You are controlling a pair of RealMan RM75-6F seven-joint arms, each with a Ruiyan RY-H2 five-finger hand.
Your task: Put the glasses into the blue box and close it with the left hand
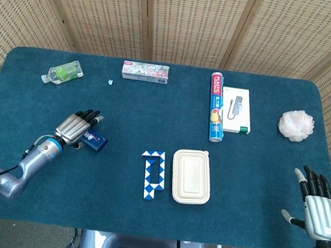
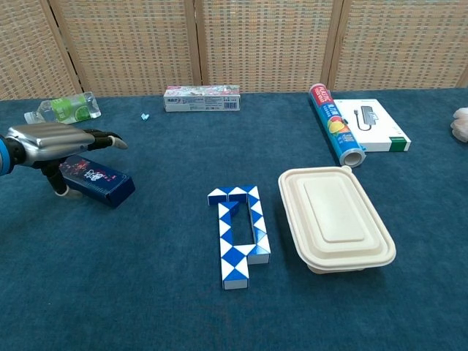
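A dark blue box [image 1: 95, 142] [image 2: 99, 181] lies shut on the blue cloth at the left, long side slanted. My left hand [image 1: 75, 128] [image 2: 53, 137] lies flat over the box's left end, fingers stretched out above the lid and thumb down beside the end. Whether the palm touches the lid I cannot tell. No glasses show in either view. My right hand [image 1: 318, 206] rests at the table's near right corner, fingers apart and holding nothing; the chest view does not show it.
A blue-white snake puzzle [image 1: 154, 174] [image 2: 240, 232] and a beige lidded container [image 1: 191, 176] [image 2: 335, 218] sit mid-table. At the back are a bottle [image 1: 63, 71], a toothpaste box [image 1: 145, 72], a wrap roll [image 1: 216, 107], a white box [image 1: 236, 110] and a pink sponge [image 1: 296, 125].
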